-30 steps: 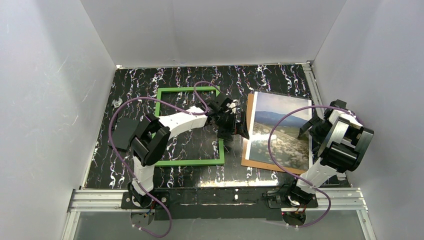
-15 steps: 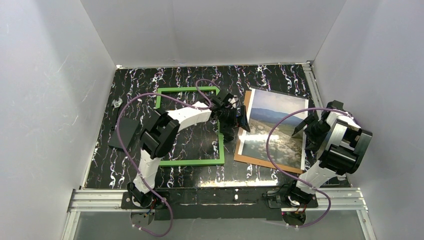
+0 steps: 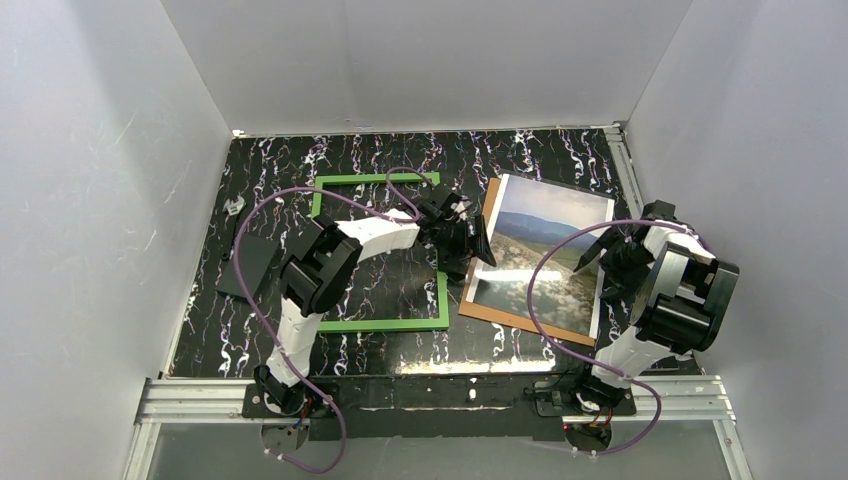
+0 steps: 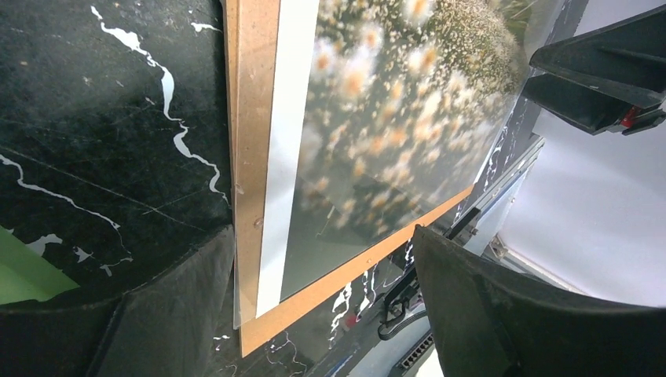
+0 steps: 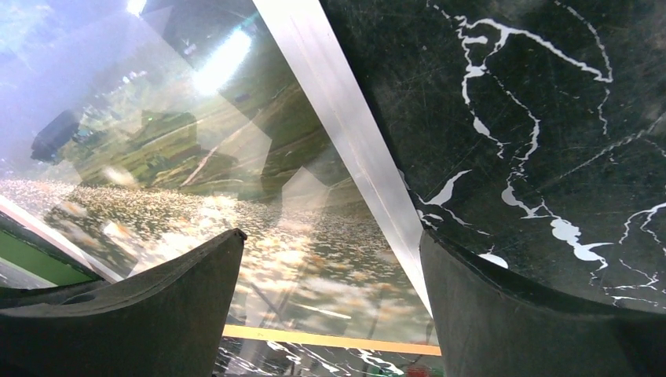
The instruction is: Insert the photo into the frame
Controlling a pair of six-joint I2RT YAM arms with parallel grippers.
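The photo (image 3: 540, 255), a landscape print under a glossy clear sheet, lies tilted on a brown backing board (image 3: 510, 320) right of the green frame (image 3: 380, 323). The frame lies flat on the black marbled table. My left gripper (image 3: 470, 240) is open at the stack's left edge. In the left wrist view its jaws (image 4: 322, 236) stand wide apart over the photo (image 4: 393, 118) and the board's edge (image 4: 255, 118). My right gripper (image 3: 610, 255) is open over the photo's right edge. In the right wrist view its jaws (image 5: 330, 236) straddle the photo (image 5: 196, 196) and its white border (image 5: 345, 133).
A dark flat plate (image 3: 250, 265) lies at the table's left edge, with a small white piece (image 3: 235, 205) behind it. White walls close in on three sides. A metal rail (image 3: 440, 395) runs along the near edge.
The photo and its board have slid and turned left, toward the frame. My left gripper stayed at their left edge and drew back left. My right gripper moved left with the photo's right edge.
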